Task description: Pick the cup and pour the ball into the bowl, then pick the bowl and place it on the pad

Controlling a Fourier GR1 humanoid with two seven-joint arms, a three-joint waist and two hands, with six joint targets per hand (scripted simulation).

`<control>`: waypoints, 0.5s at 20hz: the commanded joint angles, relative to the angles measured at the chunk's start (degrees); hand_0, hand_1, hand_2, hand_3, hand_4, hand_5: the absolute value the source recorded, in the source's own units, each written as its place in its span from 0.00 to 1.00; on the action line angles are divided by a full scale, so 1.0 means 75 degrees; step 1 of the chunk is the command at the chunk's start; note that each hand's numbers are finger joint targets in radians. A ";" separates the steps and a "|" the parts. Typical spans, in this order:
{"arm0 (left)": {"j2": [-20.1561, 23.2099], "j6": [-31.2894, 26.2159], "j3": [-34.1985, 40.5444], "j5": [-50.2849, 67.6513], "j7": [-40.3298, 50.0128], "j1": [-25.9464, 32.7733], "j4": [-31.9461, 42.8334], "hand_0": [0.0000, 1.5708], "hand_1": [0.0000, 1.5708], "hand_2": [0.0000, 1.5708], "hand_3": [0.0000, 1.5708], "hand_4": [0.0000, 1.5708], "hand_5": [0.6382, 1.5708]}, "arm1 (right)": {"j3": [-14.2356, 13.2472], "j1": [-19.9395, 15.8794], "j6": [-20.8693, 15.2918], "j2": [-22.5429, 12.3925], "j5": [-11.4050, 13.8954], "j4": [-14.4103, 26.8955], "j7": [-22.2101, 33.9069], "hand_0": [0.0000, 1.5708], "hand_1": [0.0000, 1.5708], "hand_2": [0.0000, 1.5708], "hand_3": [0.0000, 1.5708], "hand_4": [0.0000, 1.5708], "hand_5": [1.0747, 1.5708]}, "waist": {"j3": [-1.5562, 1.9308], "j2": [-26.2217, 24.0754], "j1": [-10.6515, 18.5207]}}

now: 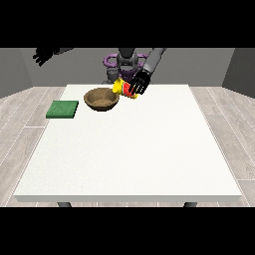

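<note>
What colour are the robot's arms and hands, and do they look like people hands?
Both hands are black, with separate fingers and a thumb, a bit like a person's glove. The hand at the view's right sits on a smooth grey tube-shaped forearm. The hand at the view's left has a darker grey arm. No cables or markings show.

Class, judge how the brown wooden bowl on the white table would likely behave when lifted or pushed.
The brown wooden bowl looks rigid, so it likely keeps its shape. Wide and shallow, it probably slides on the white table rather than tipping. Its thin rim probably offers a pinch hold.
</note>
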 commanded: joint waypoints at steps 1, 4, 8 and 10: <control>-0.0319 -0.0343 -0.0835 -0.1227 0.1482 -0.0626 0.0415 0.86 0.86 1.00 1.00 0.92 0.97 | -0.0301 0.0210 0.0238 -0.0222 -0.0056 0.0728 -0.0194 0.00 0.00 0.00 0.00 0.44 0.98 | -0.0002 -0.0443 0.0230; -0.0396 -0.0781 -0.1457 -0.1790 0.2482 -0.1367 0.0400 0.87 0.87 1.00 1.00 0.94 0.96 | -0.0233 -0.0297 0.0245 -0.0243 0.0011 0.1096 -0.0326 0.00 0.00 0.00 0.00 0.44 0.97 | -0.0002 -0.0083 0.0180; -0.0403 -0.1299 -0.2136 -0.2663 0.3484 -0.1813 0.0564 0.86 0.86 1.00 1.00 0.87 0.99 | -0.0210 -0.0533 0.0415 -0.0362 -0.0053 0.1280 -0.0277 0.00 0.00 0.00 0.08 0.44 0.97 | -0.0006 -0.0174 0.0104; -0.0404 -0.1698 -0.2526 -0.3232 0.3962 -0.2237 0.0775 0.93 0.93 1.00 1.00 0.80 0.98 | -0.0105 -0.0506 0.0345 -0.0249 0.0131 0.1369 -0.0439 0.00 0.00 0.00 0.11 0.44 0.97 | -0.0001 -0.0163 0.0099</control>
